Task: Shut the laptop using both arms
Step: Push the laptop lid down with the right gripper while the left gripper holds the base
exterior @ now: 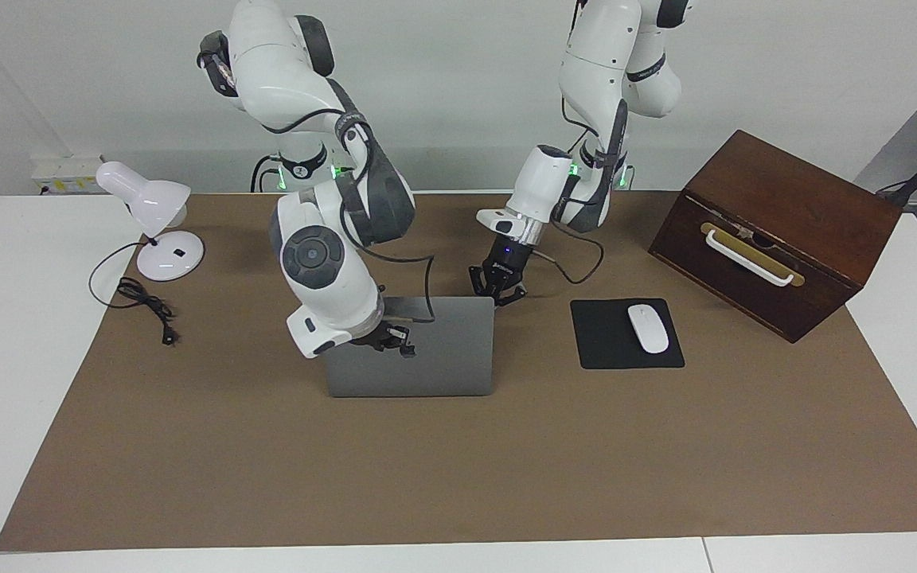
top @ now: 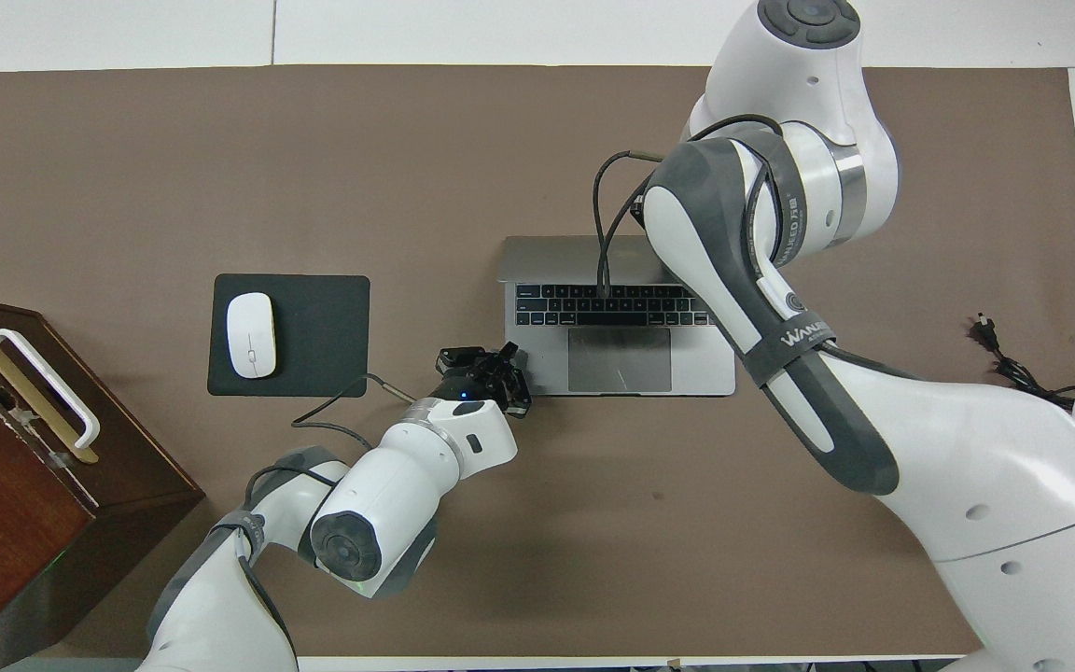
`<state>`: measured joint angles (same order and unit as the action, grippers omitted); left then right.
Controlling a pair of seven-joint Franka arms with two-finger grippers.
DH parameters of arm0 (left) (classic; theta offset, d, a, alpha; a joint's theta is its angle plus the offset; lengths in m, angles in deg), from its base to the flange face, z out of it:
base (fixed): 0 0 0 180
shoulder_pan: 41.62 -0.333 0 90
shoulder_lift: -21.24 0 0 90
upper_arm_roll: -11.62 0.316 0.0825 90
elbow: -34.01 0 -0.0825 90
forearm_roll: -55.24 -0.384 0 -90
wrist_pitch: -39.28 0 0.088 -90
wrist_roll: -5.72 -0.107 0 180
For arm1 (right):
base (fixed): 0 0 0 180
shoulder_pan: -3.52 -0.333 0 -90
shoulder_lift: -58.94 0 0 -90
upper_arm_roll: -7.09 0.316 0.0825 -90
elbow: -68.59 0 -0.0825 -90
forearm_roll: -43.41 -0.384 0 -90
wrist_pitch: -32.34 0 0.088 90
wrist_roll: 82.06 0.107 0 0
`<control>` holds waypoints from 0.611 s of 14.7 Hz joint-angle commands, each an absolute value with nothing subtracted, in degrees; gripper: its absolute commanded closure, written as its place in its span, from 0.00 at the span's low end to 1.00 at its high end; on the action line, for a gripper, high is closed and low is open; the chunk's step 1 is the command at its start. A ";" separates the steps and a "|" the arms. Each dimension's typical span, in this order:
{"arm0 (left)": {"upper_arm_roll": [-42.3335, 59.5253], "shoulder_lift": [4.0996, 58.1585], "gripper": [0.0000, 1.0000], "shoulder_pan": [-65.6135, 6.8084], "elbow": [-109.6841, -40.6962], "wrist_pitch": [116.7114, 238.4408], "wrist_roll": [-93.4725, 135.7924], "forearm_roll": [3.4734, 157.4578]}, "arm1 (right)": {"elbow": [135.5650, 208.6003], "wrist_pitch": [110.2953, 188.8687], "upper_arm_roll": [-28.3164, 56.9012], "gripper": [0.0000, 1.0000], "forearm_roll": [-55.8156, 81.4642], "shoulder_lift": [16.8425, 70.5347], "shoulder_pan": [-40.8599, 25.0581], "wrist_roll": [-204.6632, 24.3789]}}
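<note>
Now, right hand (exterior: 389, 341) on tilted laptop (exterior: 442, 362) lid, left hand (exterior: 498, 290) at base corner.

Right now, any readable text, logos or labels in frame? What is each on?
"WANLEED": strap on the right arm, overhead view.
Printing along the band higher on that arm: too blurred to read.
Laptop lid: its logo is hidden under the right gripper.
Laptop key legends: too small to read.
Nothing else is legible.

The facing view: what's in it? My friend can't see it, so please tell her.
A grey laptop is half closed, the right gripper pressing its lid and the left gripper by its corner. A mouse on its pad lies beside it.
</note>
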<state>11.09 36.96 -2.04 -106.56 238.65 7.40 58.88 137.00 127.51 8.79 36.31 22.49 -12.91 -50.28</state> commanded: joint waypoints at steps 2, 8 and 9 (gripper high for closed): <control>12.24 38.91 1.00 -0.75 -106.00 239.93 5.02 58.84 | 140.57 128.92 9.46 1.00 34.71 23.87 -12.30 -50.15; 12.24 39.26 1.00 -0.57 -106.70 239.93 3.00 58.84 | 145.40 133.66 9.46 1.00 34.54 23.96 -12.74 -49.71; 12.24 39.26 1.00 -0.57 -106.88 239.93 2.21 58.84 | 146.54 134.63 9.46 1.00 34.54 24.05 -12.82 -49.63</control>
<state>11.10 38.28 -1.97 -106.55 238.84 3.91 58.87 142.18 132.07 8.86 35.80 22.49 -13.18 -50.29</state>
